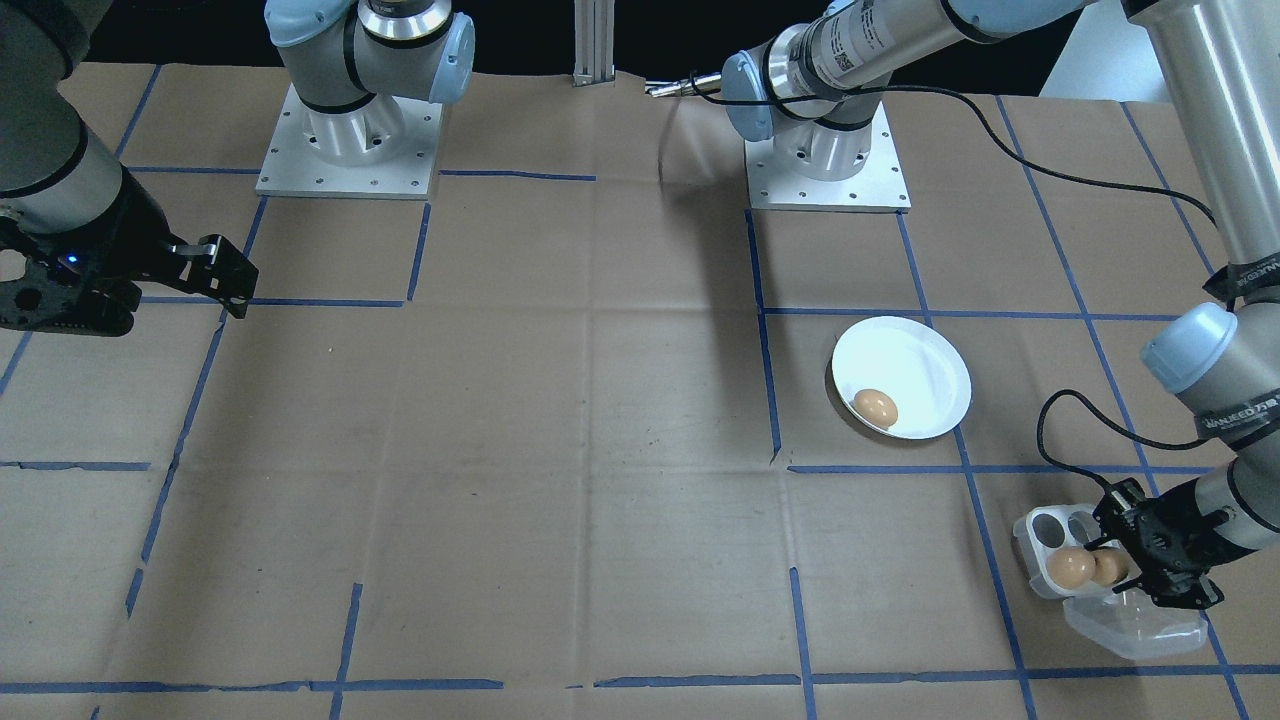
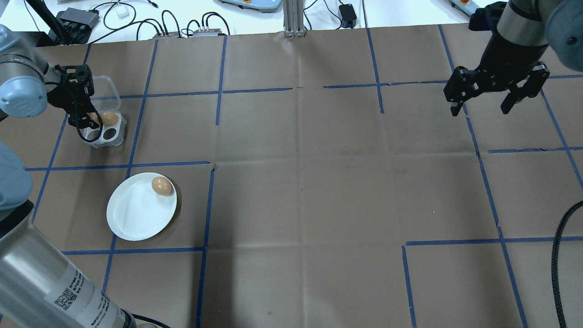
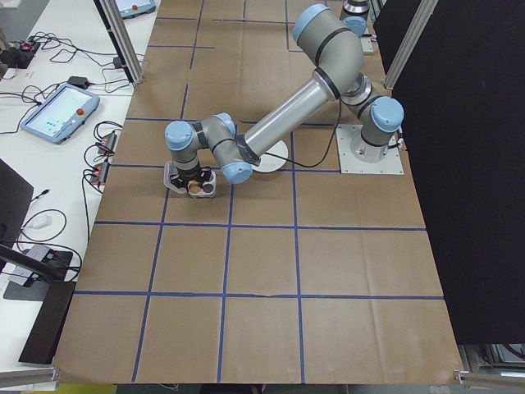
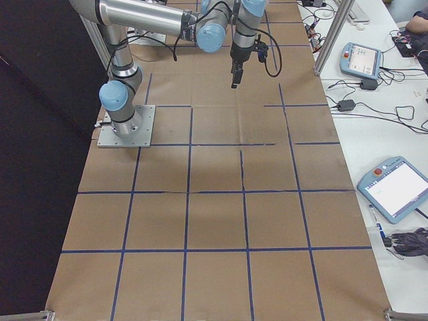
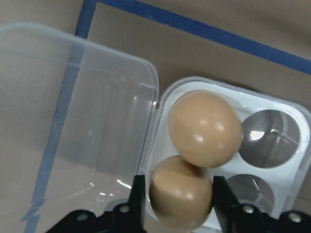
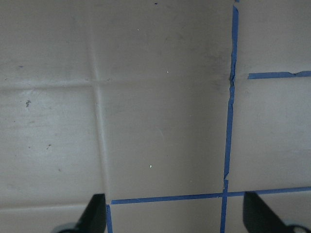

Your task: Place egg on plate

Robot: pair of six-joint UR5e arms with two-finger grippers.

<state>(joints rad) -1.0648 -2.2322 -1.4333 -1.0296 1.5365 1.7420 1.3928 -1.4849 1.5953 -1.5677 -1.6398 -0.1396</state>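
L wrist: claw [image 5: 180, 194] astride egg [image 5: 181, 198]

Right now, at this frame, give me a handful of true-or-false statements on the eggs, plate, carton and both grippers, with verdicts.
1. One egg on the plate already lies on the plate. True.
2. The egg carton has all four cups filled. False: two cups hold eggs, two are empty.
3. The left gripper has its fingers on either side of the near egg in the carton. True.
4. The right gripper holds an egg. False: it is open and empty over bare table.
5. The carton's lid is shut. False: it lies folded open beside the cups.
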